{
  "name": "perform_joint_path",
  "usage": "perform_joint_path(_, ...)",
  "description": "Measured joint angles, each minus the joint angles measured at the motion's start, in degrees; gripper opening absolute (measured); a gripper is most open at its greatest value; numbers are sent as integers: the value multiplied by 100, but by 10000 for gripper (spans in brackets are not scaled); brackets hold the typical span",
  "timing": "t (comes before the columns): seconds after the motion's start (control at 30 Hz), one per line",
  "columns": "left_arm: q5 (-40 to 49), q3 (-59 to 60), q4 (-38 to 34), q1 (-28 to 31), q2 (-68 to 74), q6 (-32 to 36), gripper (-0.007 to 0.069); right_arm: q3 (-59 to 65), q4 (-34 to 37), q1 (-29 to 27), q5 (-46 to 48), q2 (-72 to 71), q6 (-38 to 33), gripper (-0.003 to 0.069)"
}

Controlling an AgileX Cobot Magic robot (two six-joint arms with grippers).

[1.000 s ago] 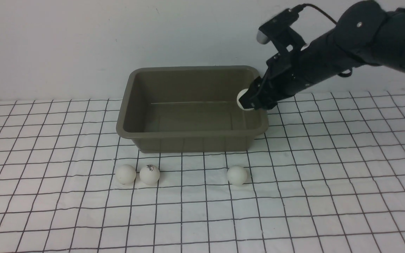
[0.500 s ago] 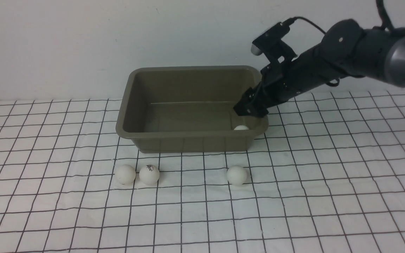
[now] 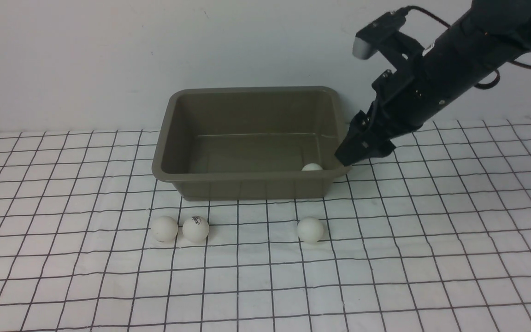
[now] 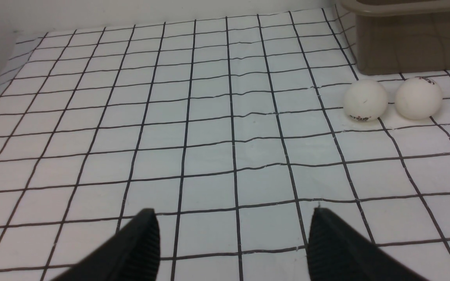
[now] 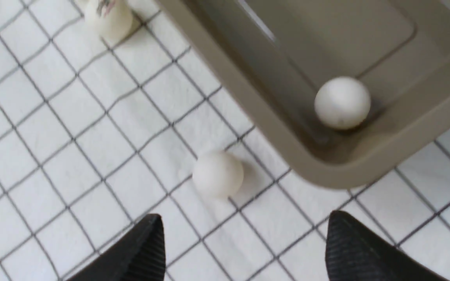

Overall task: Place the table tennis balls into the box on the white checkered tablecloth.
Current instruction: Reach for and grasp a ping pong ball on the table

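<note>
As I looked over the feeds, the right gripper (image 3: 347, 157) hung right of centre in the front view, jaws spread wide and empty, just off the right-hand end of the box (image 3: 247, 186); its wrist camera showed the black fingertips (image 5: 139, 253) apart above the white checkered tablecloth (image 3: 431, 258) with nothing between them; the boxed ball (image 3: 312, 167) lay inside the tub, tucked into the lower right corner as the front view frames it; so I counted one of four delivered.

Three table tennis balls lay on the cloth across the lower middle of the frame, below the box and not yet collected: the lone ball (image 3: 310, 229) beneath the box's right part, nearest that gripper; and a pair further left, the left ball (image 3: 164, 228) just beside the logo ball (image 3: 196, 228).

The left gripper (image 4: 233, 246) did not show in the front view; its own camera showed its jaws parted and empty above bare cloth, the pair lying well ahead of it.

By my reckoning the job stood about a quarter done; the lone ball looked the natural next pick for the right arm.
</note>
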Motion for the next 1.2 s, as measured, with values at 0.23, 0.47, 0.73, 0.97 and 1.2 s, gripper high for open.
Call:
perform_joint_path(0.23, 0, 0, 0, 0, 0, 0, 459, 87, -264, 6, 238, -423, 356, 495)
perform_joint_path(0.47, 0, 0, 0, 0, 0, 0, 459, 1049, -52, 474, -122, -1017, 464, 495)
perform_joint_path(0.73, 0, 0, 0, 0, 0, 0, 459, 2376, 16, 1456, -2520, -905, 1056, 495)
perform_joint_path(0.97, 0, 0, 0, 0, 0, 0, 459, 2575, -491, 1600, -3721, -80, 2523, 493)
perform_joint_path(1.2, 0, 0, 0, 0, 0, 0, 459, 2575, -1096, 1600, -4245, 263, 3184, 493)
